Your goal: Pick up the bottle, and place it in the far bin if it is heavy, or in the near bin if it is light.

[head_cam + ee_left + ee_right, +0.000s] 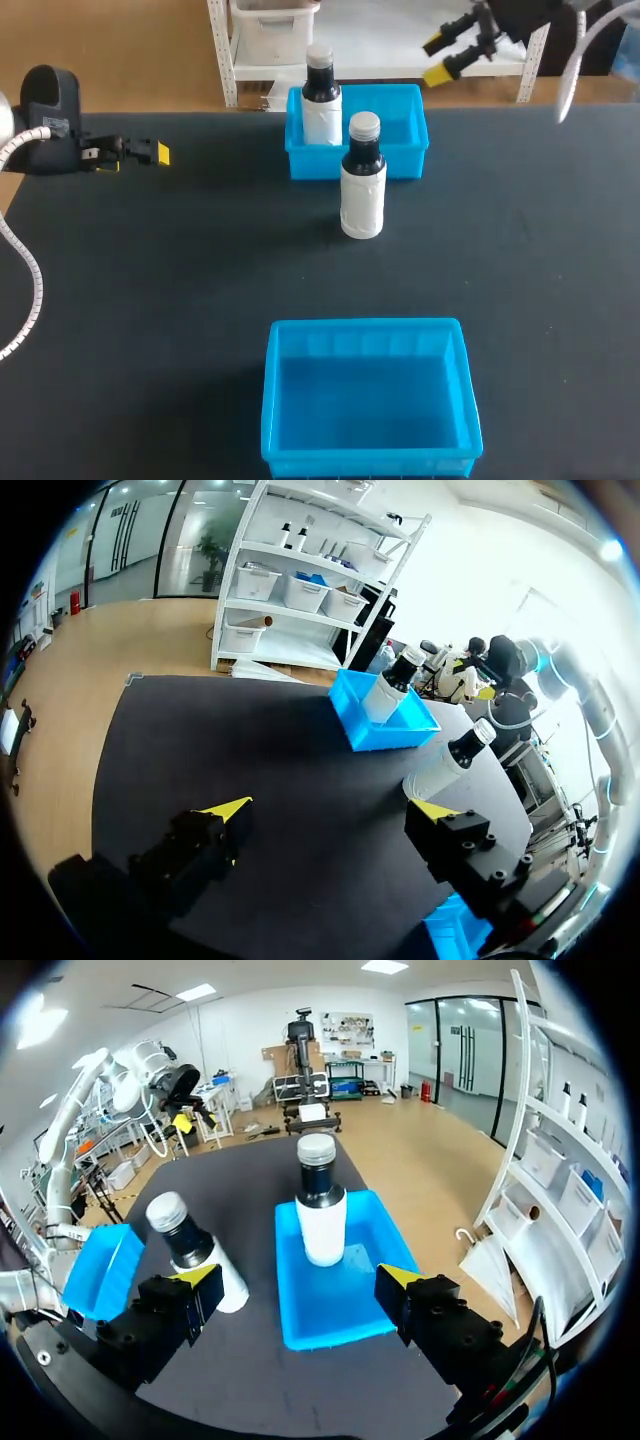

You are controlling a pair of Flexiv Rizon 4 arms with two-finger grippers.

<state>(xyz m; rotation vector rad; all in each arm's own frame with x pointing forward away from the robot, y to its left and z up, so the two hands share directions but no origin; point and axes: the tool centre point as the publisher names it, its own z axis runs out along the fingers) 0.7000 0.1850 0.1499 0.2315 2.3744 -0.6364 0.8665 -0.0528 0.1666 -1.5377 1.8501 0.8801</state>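
One white bottle with a dark neck and silver cap stands upright on the black table just in front of the far blue bin. A second, similar bottle stands inside that bin at its left side. The near blue bin holds nothing. My right gripper hangs open above and beyond the far bin's right end; in its wrist view the gripper is over the bin, with the binned bottle ahead and the table bottle beside one finger. My left gripper is open at the table's far left.
The left wrist view looks across the table from its open gripper toward the far bin, the bottle in it and the bottle on the table. Bare black tabletop lies between the bins and on both sides.
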